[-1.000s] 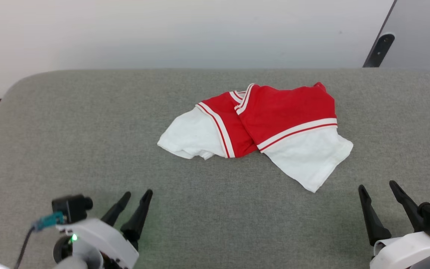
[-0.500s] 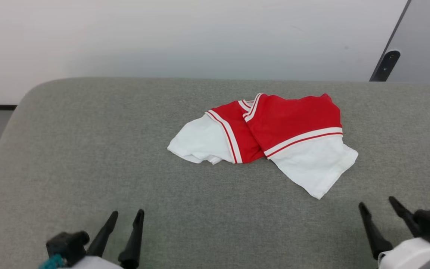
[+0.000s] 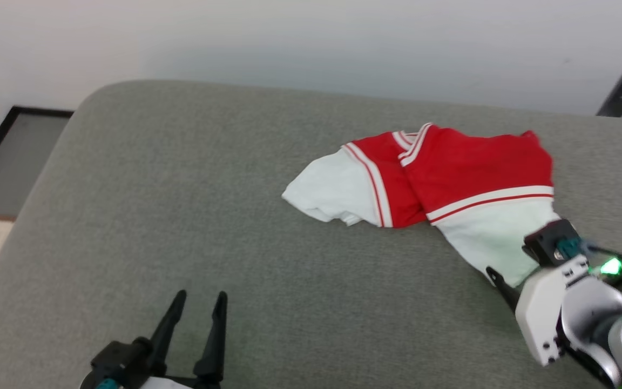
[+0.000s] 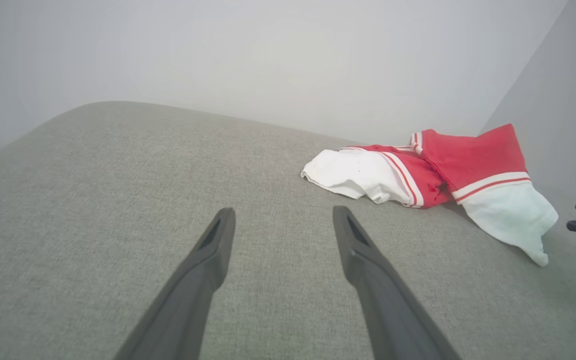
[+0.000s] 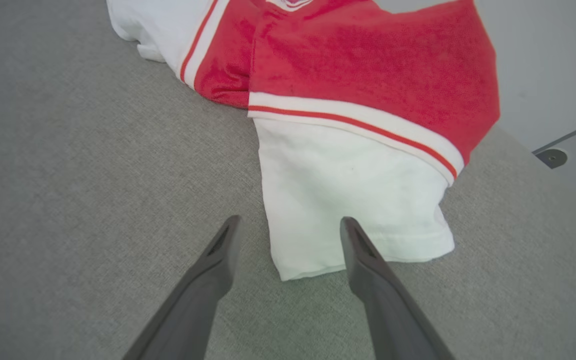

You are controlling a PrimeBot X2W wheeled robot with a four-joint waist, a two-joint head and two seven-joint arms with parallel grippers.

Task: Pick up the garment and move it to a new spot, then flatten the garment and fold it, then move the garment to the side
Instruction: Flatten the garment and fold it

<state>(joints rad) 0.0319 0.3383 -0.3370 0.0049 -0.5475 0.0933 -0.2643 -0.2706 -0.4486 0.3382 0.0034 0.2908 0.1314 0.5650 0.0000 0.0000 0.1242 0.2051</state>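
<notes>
Item: red jersey-style T-shirt [image 3: 467, 167] w/ white short sleeves, striped trim. Bunched, far right on grey fabric-covered tabletop [image 3: 181, 189]. Right end effector [image 5: 289, 219]: fingers apart, straddling near hem of right-hand white sleeve; contact unclear. Left end effector [image 3: 201, 293]: fingers apart, idle, near left. Step (est.): first pick-up. Adv.: bite deeper than hem corner, lift clear before carrying. Room: wide bare area left/centre; far edge & wall [image 3: 289, 43] close behind T-shirt.
</notes>
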